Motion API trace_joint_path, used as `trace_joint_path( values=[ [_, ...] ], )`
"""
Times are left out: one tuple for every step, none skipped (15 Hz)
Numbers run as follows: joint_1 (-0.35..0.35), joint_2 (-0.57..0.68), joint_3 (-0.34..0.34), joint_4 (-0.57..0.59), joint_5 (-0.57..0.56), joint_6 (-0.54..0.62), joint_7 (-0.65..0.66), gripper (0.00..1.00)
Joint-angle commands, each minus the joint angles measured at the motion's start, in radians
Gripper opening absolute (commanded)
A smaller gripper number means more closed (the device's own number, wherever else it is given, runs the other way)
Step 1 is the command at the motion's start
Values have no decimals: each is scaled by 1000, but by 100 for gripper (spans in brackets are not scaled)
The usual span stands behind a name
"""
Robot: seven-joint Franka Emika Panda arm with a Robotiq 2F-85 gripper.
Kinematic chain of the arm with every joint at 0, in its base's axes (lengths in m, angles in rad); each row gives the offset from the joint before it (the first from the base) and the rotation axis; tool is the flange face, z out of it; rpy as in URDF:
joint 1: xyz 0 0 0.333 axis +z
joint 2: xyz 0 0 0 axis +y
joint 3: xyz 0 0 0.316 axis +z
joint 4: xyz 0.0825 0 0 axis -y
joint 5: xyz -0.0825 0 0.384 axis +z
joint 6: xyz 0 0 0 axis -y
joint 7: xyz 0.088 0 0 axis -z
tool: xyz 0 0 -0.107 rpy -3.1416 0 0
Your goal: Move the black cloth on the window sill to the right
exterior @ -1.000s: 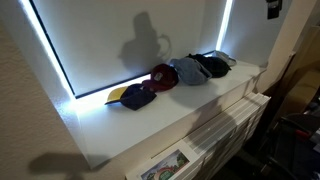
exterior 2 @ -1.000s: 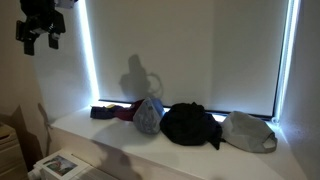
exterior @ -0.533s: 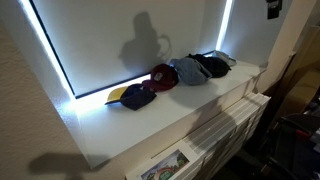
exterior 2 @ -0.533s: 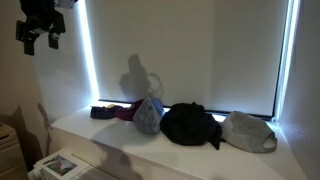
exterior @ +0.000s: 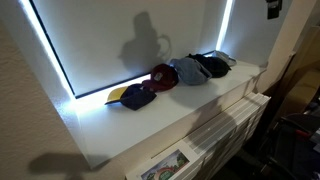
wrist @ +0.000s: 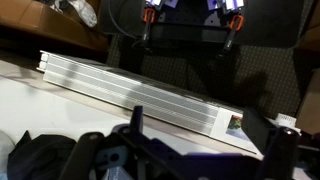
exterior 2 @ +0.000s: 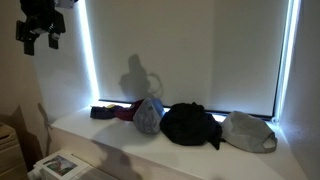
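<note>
In an exterior view, the black cloth (exterior: 212, 65) lies in a row of caps on the white windowsill (exterior: 170, 115), untouched. In an exterior view, it sits between a blue-grey cap (exterior 2: 150, 113) and a grey cap (exterior 2: 248, 131). The pincer (exterior 2: 41, 42) hangs high at far left, well apart, jaws spread, empty. Wrist view: fingers (wrist: 135, 118) wide apart, nothing between. Looks not started; reach, grasp and rightward shift remain.
</note>
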Motion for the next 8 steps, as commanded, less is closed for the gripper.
trace_joint_path(
  values=[
    [-26,-23,-22,-15,-38,92,100,100],
    [-40,-32,-47,-16,-54,128,101,100],
    [-58,-38,-69,-16,-77,167,108,100],
    [-78,-43,-97,-21,-105,218,106,100],
    [-98,-46,-119,-26,-127,267,113,100],
    [-122,-42,-149,-27,-148,323,112,100],
    [-145,-35,-174,-31,-163,383,122,100],
    [-170,-24,-200,-34,-170,439,135,100]
  ],
)
